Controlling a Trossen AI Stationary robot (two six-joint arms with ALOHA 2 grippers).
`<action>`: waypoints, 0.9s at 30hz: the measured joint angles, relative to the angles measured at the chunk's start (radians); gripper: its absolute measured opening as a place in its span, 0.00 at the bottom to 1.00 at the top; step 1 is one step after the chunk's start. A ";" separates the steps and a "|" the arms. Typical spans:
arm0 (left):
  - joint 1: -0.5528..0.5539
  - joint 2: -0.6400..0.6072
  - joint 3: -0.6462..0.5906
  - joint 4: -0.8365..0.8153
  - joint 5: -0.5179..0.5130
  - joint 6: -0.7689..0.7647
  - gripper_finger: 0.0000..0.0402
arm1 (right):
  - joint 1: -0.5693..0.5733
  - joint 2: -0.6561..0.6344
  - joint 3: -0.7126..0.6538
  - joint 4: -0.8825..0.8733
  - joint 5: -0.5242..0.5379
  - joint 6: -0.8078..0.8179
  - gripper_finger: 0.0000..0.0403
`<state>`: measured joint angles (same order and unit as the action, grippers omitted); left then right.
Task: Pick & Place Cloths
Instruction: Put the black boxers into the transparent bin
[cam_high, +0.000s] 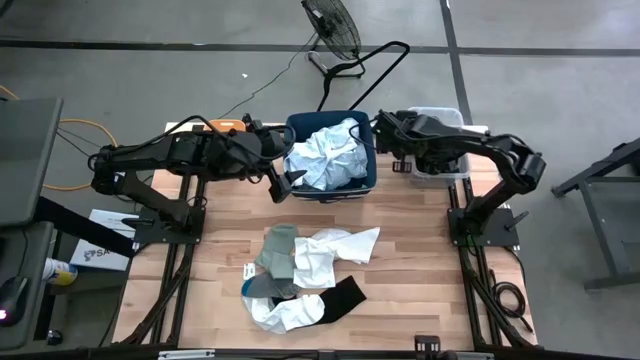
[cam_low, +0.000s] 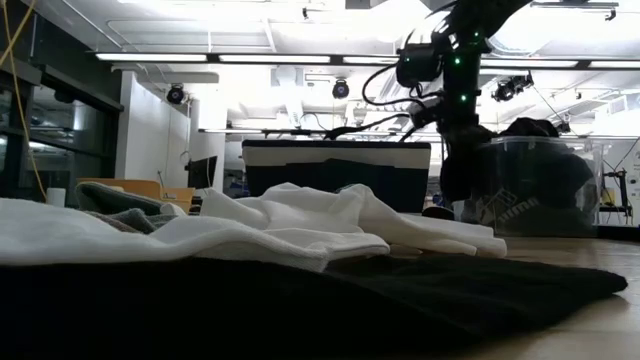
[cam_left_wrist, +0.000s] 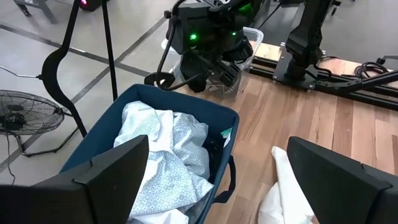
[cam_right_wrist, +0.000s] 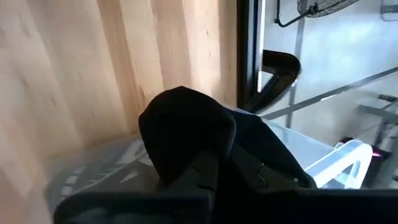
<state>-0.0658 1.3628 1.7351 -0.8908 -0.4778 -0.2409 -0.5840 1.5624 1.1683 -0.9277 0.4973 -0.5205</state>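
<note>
A pale blue patterned cloth (cam_high: 328, 158) fills the navy bin (cam_high: 330, 190) at the table's far edge. My left gripper (cam_high: 285, 185) hovers open at that bin's near left corner; its wrist view looks into the navy bin (cam_left_wrist: 99, 140) between the spread fingers of my left gripper (cam_left_wrist: 217, 144). My right gripper (cam_high: 393, 140) is at the clear bin (cam_high: 440, 176), shut on a black cloth (cam_right_wrist: 186, 124). A pile lies in the middle of the table: grey-green cloth (cam_high: 278, 250), white cloth (cam_high: 335, 248), black cloth (cam_high: 342, 296), another white piece (cam_high: 290, 312). My right gripper has a bunched part of the black cloth (cam_right_wrist: 205, 149) between its two fingers. The cloth bulges out just past the fingertips, over the clear bin's rim (cam_right_wrist: 336, 162). The fingers and the cloth are both dark, so the exact place of contact does not show.
An orange bin (cam_high: 225, 127) sits behind the left arm. A fan (cam_high: 330, 25) and a black stand (cam_high: 385, 55) are on the floor beyond the far edge. Bare wood lies left and right of the pile. In the low view the pile (cam_low: 300, 235) fills the foreground.
</note>
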 joint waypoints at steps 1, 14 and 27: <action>0.000 0.000 0.000 -0.001 0.000 0.000 0.94 | 0.003 -0.006 0.000 0.000 -0.012 0.019 0.01; 0.000 0.000 0.000 -0.002 0.000 0.000 0.94 | -0.006 -0.192 0.000 0.011 0.017 0.236 0.01; 0.000 0.000 0.000 -0.002 0.004 0.000 0.94 | -0.117 -0.361 0.000 -0.318 -0.014 0.512 0.01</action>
<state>-0.0658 1.3628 1.7351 -0.8928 -0.4741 -0.2413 -0.7012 1.2011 1.1679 -1.2459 0.4829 -0.0088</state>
